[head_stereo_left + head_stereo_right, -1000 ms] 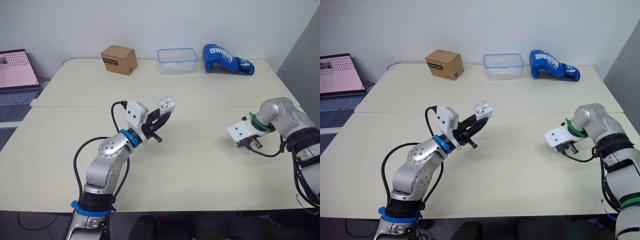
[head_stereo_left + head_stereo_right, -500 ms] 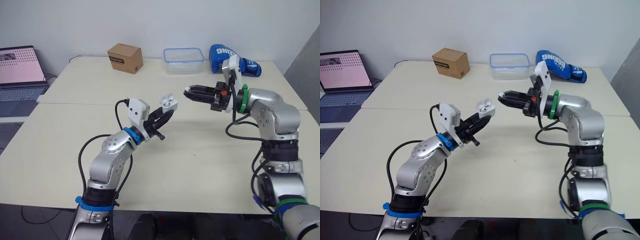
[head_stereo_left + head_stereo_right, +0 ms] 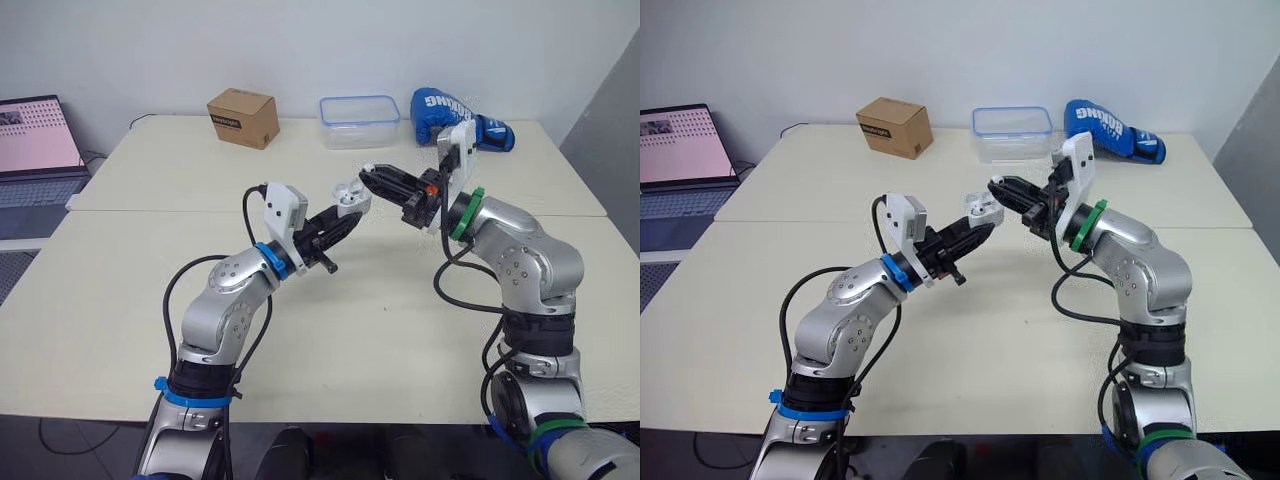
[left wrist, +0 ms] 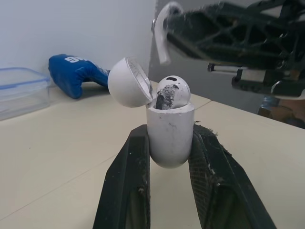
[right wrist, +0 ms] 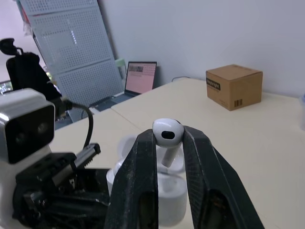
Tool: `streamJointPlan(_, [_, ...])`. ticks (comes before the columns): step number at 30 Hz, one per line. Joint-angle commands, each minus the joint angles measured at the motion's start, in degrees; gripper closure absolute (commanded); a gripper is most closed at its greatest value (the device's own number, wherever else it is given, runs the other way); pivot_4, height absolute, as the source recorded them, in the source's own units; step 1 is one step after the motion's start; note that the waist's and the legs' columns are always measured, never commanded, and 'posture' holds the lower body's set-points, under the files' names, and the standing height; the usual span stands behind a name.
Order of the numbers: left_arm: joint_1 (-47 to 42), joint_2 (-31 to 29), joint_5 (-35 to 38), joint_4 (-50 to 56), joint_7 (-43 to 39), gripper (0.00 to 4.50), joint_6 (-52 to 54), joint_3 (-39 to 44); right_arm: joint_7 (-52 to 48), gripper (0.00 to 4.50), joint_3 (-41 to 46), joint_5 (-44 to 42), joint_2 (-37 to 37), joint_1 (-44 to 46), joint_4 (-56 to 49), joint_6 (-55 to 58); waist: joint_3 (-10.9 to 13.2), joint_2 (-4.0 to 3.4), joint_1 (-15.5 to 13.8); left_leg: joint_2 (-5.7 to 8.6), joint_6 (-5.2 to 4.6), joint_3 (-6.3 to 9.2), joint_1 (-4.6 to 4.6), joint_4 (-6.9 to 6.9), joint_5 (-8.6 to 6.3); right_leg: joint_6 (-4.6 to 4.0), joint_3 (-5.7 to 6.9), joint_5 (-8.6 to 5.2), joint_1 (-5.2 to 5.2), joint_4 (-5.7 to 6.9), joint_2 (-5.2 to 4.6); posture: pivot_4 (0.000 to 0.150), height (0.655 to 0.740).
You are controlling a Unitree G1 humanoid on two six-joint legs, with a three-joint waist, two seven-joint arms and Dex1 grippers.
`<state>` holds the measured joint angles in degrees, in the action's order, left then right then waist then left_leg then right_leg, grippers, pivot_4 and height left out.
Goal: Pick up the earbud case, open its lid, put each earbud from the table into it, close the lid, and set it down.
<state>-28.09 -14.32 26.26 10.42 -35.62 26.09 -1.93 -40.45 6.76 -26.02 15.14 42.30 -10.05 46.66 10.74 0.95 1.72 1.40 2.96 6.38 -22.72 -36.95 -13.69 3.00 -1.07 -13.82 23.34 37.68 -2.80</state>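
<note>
My left gripper [image 3: 347, 208] is shut on the white earbud case [image 4: 170, 133], holding it upright above the middle of the table [image 3: 400, 330]. The case's lid [image 4: 128, 83] is tipped open, and one white earbud [image 4: 172, 90] sits inside. My right gripper [image 3: 369, 176] is shut on a second white earbud [image 5: 167, 133], stem pointing down. It hovers just above the open case [image 5: 162, 191], a small gap apart.
Along the table's far edge stand a cardboard box [image 3: 241, 117], a clear plastic container [image 3: 357, 108] and a blue boxing glove [image 3: 455, 112]. A laptop [image 3: 35, 140] sits off the table at the far left.
My right gripper rose from the table at the right and swung left with the earbud until it hung just over the case. My left gripper brought the open case slightly toward it.
</note>
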Motion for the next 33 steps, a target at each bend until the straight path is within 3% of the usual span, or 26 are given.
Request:
streamJointPlan(1, [-1.5,0.0,0.9,2.1,-0.2,3.78,-0.3,0.3,-0.4,4.12,-1.0,-1.3,1.4,-0.5,-2.8,-2.2,0.0,0.0,0.0,0.0,0.0,0.0,0.0,0.0,0.0,0.0,0.0,0.0,0.0,0.0,0.0,0.15,0.74])
streamJointPlan(16, [-0.6,0.2,1.9,4.1,-0.8,3.78,-0.1,0.0,-1.0,4.12,-5.7,-1.3,4.7,-3.7,-3.4,-5.1,0.0,0.0,0.0,-0.03,0.0,0.0,0.0,0.0,0.0,0.01,-0.02,-0.01,0.0,-0.01,0.04,0.15,0.74])
streamJointPlan(22, [-0.2,0.5,1.8,4.6,-0.7,3.78,0.1,-0.4,-0.8,2.16,-5.9,-1.9,5.3,-3.9,-3.6,-5.0,0.0,0.0,0.0,-0.04,0.0,0.0,0.0,0.01,0.0,0.01,-0.02,-0.01,0.0,-0.01,0.04,0.15,0.74])
streamJointPlan(33, [0.2,0.0,1.7,4.4,-0.9,3.78,0.1,-0.6,-2.1,2.16,-4.5,-3.3,10.3,-5.3,-3.2,-5.0,0.0,0.0,0.0,-0.03,-0.01,0.0,-0.01,0.01,0.0,0.01,-0.02,-0.01,0.0,-0.03,0.04,0.15,0.74])
